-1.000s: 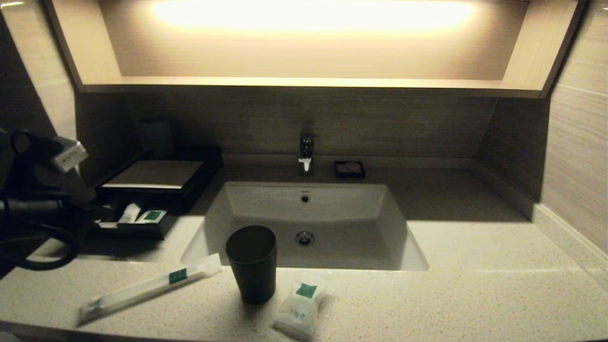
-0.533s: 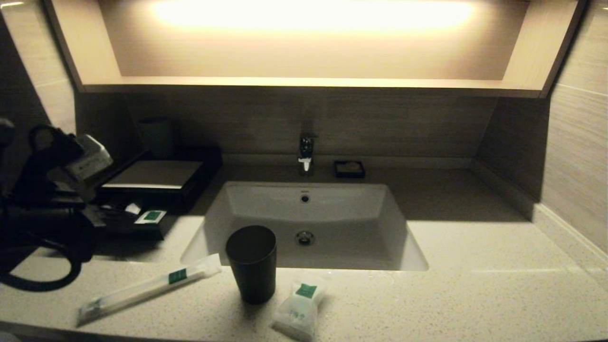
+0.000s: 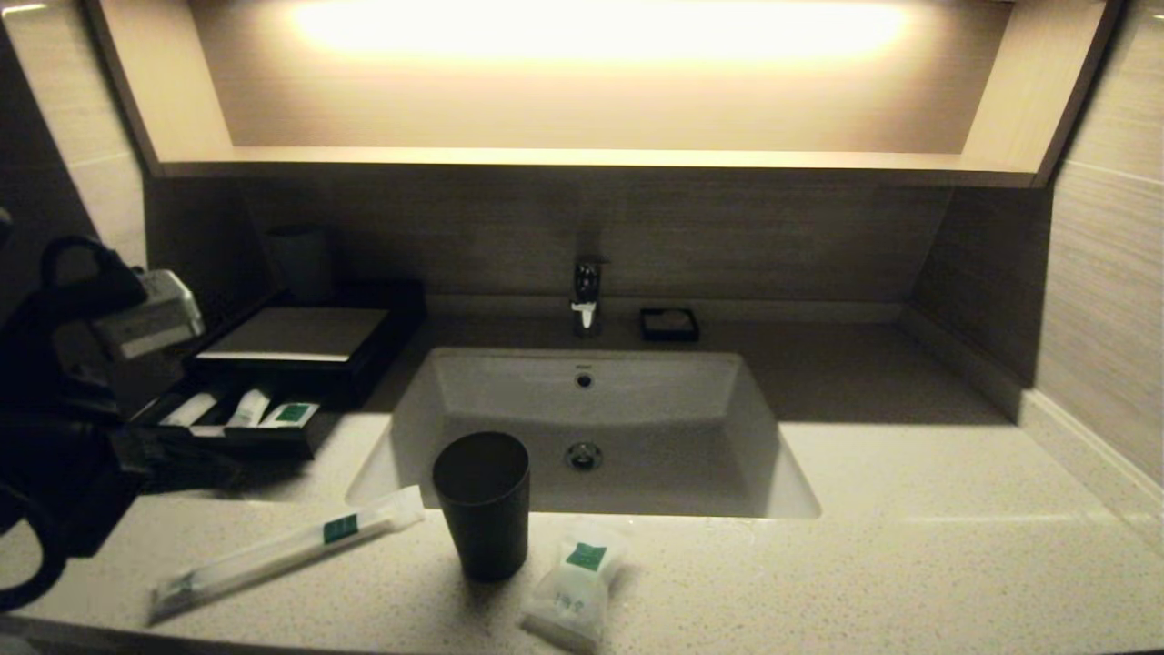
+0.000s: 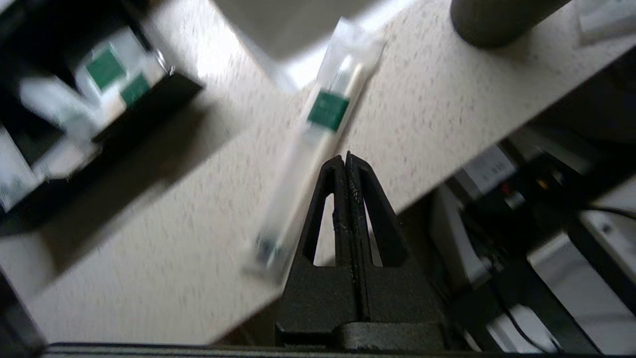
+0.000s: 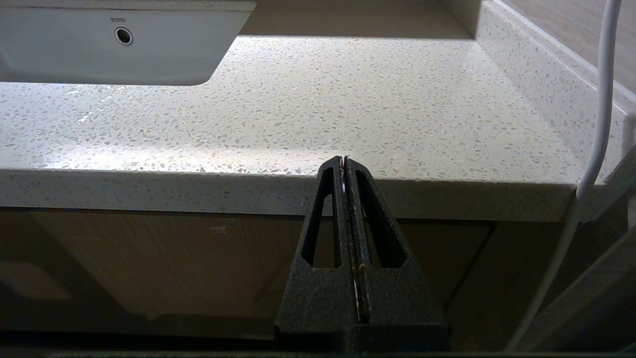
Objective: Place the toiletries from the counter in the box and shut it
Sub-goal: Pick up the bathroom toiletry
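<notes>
The long thin packet (image 3: 282, 552) and the small white pouch (image 3: 573, 587) lie flat on the pale speckled counter (image 3: 909, 564), well apart from the black box (image 3: 300, 350) with its drawer (image 3: 238, 426) open.

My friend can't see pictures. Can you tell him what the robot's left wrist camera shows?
The shut left gripper hangs above a long stick-shaped packet with a green label, lying on the speckled counter. Beside it, the black box's open drawer holds small green-labelled toiletries, and the base of a dark cup stands farther along the counter.
</notes>
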